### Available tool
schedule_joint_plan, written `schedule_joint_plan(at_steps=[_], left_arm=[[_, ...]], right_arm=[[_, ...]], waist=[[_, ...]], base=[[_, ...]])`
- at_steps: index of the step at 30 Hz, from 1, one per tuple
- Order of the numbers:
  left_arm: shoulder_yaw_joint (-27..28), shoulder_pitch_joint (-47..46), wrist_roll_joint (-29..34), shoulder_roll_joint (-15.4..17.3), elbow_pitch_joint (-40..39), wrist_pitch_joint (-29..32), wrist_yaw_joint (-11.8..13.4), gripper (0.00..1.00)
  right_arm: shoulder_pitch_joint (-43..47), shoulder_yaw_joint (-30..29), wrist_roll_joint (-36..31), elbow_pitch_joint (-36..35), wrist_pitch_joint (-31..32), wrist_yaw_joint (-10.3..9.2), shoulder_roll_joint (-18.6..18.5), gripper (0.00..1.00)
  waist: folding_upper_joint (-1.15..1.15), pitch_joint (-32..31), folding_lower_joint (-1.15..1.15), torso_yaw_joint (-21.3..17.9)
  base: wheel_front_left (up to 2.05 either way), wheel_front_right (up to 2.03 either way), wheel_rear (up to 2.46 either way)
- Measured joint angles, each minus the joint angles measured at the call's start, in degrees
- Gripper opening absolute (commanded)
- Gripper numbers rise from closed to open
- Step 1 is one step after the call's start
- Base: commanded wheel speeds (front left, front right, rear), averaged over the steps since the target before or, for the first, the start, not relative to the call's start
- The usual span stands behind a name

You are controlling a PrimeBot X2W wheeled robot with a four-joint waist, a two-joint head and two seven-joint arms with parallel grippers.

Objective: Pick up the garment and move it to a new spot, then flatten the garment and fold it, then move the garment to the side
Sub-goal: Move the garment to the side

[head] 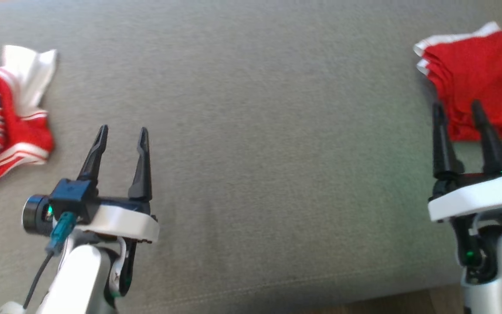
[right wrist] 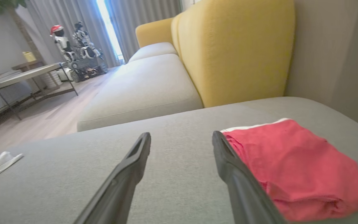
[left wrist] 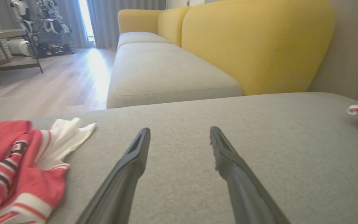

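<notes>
While both arms are held out low over a wide grey seat cushion (head: 255, 131), two grippers are seen from the head camera, one near each lower corner. Each has two long dark fingers pointing away from the robot. The left gripper (head: 123, 129) is held over bare cushion, its jaws spread wide with nothing between them. A pale forearm and a dark cable are seen behind it. The right gripper (head: 456, 104) is likewise spread wide and empty, with bare cushion seen between its fingers in the right wrist view. Its fingertips are placed at the near left edge of the folded red garment (head: 477, 74). Whether the outer finger touches the cloth cannot be told.

Two garments are counted. The folded red garment, with white trim along its far edge, is laid as a compact stack at the far right of the cushion, just ahead of the right gripper. The other, a crumpled red and white garment (head: 7, 122) with striped bands, is heaped at the left edge of the cushion, to the left of the left gripper and apart from it. The two garments are set well apart, with open cushion between them.

Beyond the cushion, a yellow backrest (left wrist: 259, 46), a wooden floor (left wrist: 57, 81) and a low table (right wrist: 26, 74) are shown in the wrist views.
</notes>
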Motion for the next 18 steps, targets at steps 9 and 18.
schedule_joint_plan(at_steps=[9,18], left_arm=[[2.19,3.21,-1.49,0.12,0.59,-0.30,1.08,1.00],[2.19,7.31,-1.89,0.46,1.41,-0.68,1.32,1.00]], right_arm=[[1.08,4.57,-3.64,3.19,-3.88,0.00,0.24,1.00],[4.93,6.42,-5.06,6.90,-5.13,0.00,0.25,1.00]], waist=[[0.00,-4.06,0.00,4.94],[0.00,-8.79,0.00,7.03]], base=[[0.00,0.00,0.00],[0.00,0.00,0.00]])
